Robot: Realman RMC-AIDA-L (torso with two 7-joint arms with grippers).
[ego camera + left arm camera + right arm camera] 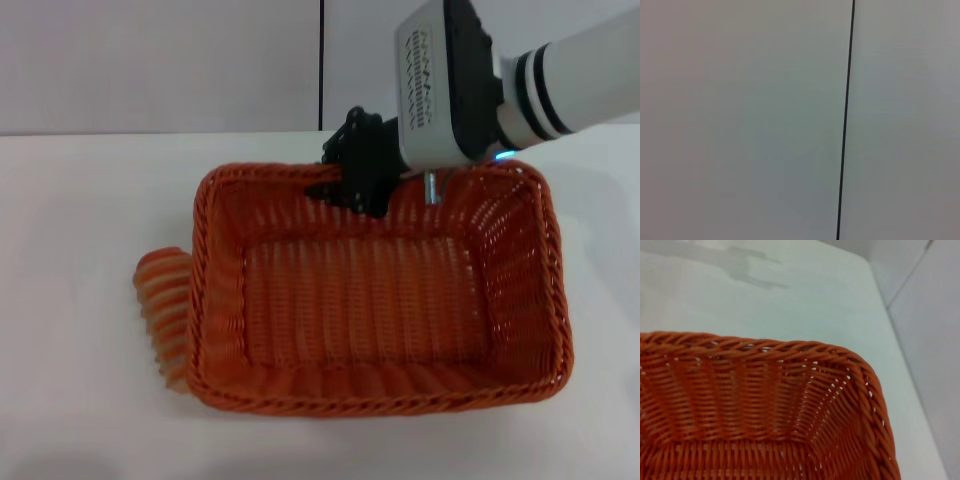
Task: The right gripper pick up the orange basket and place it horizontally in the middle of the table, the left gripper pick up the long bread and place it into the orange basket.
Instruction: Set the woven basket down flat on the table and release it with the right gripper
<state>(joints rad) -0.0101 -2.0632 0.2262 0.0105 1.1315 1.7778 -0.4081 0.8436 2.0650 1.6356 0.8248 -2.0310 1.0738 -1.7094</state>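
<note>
The orange basket point(380, 300) lies lengthwise across the middle of the white table point(80, 200), open side up and with nothing inside. My right gripper point(352, 183) sits at the basket's far rim, its black claw overlapping the braided edge left of the rim's middle. The right wrist view looks down on a corner of the orange basket point(790, 405) and the table point(790, 290) beyond it. The long bread point(163, 305) lies against the basket's left side, partly hidden by the rim. The left gripper is out of view; its wrist camera shows only a pale wall.
A grey wall with a dark vertical seam point(322, 60) stands behind the table's far edge. The white right arm point(570, 70) reaches in from the upper right above the basket's far right corner.
</note>
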